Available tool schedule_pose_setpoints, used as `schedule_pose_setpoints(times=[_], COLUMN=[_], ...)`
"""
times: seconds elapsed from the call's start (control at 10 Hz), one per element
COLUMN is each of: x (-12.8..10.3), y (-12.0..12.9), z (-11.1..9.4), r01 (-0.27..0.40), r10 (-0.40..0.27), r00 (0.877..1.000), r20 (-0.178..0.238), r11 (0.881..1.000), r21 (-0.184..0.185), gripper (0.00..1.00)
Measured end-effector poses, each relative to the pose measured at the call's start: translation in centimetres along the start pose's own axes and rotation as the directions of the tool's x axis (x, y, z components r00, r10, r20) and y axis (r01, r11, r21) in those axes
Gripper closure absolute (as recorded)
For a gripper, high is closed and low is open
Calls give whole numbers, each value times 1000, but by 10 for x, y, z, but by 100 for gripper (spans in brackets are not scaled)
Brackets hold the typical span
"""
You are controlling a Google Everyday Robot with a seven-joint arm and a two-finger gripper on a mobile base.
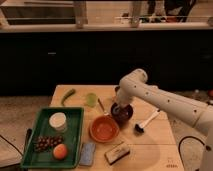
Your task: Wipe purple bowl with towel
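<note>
Near the table's (165, 150) front edge lie a blue sponge (87, 153) and a small block (117, 152). A green tray (75, 125) fills the front-left corner, holding an orange (60, 151), grapes (46, 142) and a white cup (58, 121). An orange bowl (104, 129) sits mid-table. Just behind it, the purple bowl (123, 112) has the claw (118, 108) dipped at its rim; I cannot tell its grip. The white arm (165, 102) reaches in from the right, elbow bent above the bowl. Beyond the far edge stand dark cabinets (60, 60).

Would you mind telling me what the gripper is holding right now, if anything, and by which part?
It cannot be told. The gripper is down at the purple bowl, and whatever it may be holding there does not show.
</note>
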Motion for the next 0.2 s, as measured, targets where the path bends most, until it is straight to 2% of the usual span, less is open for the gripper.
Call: schedule_pose_setpoints(times=[0.2], x=[-7], y=[-9], z=[1], r01=[35], r10=[-35], r00=[999], r20=[3], r11=[999], r21=[-4], gripper=[100])
